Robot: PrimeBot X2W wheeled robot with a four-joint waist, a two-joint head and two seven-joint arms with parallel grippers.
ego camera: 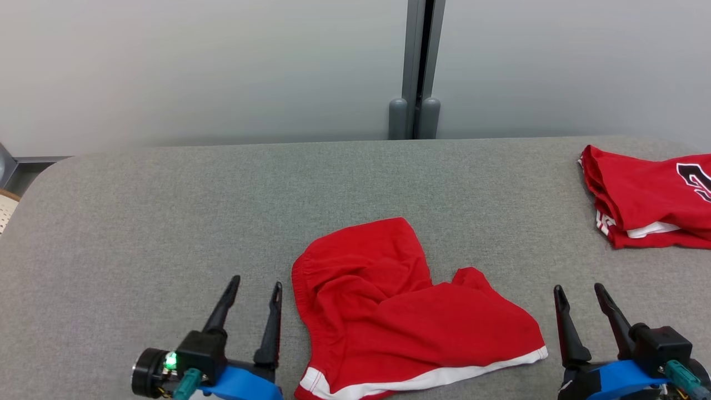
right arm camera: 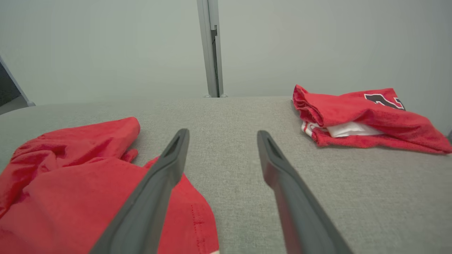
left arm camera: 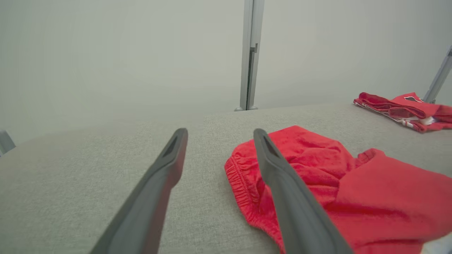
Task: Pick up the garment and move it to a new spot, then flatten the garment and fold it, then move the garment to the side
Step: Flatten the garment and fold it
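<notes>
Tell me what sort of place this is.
Likely a lab or test room: a grey cloth-covered table against plain pale wall panels with a metal post, and red shorts laid out for folding.

The left gripper (ego camera: 256, 282) sits low at the robot's left, its two long dark fingers (ego camera: 224, 305) spread wide and pointing forward, nothing between them; the right gripper (ego camera: 577, 288) mirrors it on the right, jaws equally wide and empty; both wrists are sheathed in blue; a green light (ego camera: 170, 361) glows beside the left one.
</notes>
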